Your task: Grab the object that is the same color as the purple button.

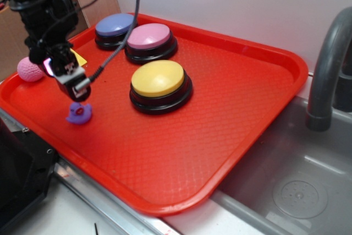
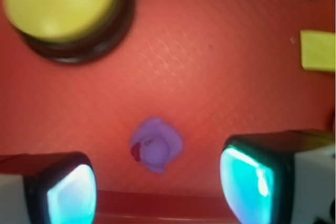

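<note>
One purple duck (image 2: 156, 145) upright, beak left in wrist view; fingers (image 2: 241, 179) spread apart, empty.

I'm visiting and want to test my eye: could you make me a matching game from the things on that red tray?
Things:
1. rubber duck
2. purple button
3. yellow button
4. pink ball

Places:
A. tray's far corner
B. between the open tool's fingers
C. tray's middle
D. left edge, behind the arm

Pairs: 1-B, 2-A, 3-C, 4-D
</note>
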Robot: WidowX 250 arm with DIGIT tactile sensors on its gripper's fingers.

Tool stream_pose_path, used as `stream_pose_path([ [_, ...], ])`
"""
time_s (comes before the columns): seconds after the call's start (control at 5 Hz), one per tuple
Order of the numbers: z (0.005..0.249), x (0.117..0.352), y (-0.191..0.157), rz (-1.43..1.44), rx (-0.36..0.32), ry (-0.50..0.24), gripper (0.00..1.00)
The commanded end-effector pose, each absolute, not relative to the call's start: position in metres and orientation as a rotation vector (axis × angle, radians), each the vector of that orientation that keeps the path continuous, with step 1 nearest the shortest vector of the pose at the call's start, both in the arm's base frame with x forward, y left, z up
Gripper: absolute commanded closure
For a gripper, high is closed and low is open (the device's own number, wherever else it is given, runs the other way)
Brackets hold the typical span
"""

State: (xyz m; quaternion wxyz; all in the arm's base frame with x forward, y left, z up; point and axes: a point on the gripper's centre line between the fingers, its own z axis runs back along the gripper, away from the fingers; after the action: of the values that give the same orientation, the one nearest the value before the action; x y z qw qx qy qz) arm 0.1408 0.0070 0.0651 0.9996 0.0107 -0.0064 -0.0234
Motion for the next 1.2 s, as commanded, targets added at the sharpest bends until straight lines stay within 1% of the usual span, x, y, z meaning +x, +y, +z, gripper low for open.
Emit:
stream_pose_path([
  [0.0, 0.042, 0.133, 0.013, -0.044, 0.049, 0.033, 0.00],
  [0.2, 0.030, 0.134, 0.015, -0.067, 0.030, 0.039, 0.00],
  [0.4, 0.021, 0.138, 0.014, -0.084, -0.008, 0.021, 0.00],
  [0.6, 0.016, 0.144, 0.007, -0.095, -0.007, 0.029, 0.00],
  [0.8, 0.015, 0.145, 0.003, -0.092, -0.003, 0.025, 1.00],
  [1.0, 0.020, 0.143, 0.003, -0.088, 0.006, 0.031, 1.00],
])
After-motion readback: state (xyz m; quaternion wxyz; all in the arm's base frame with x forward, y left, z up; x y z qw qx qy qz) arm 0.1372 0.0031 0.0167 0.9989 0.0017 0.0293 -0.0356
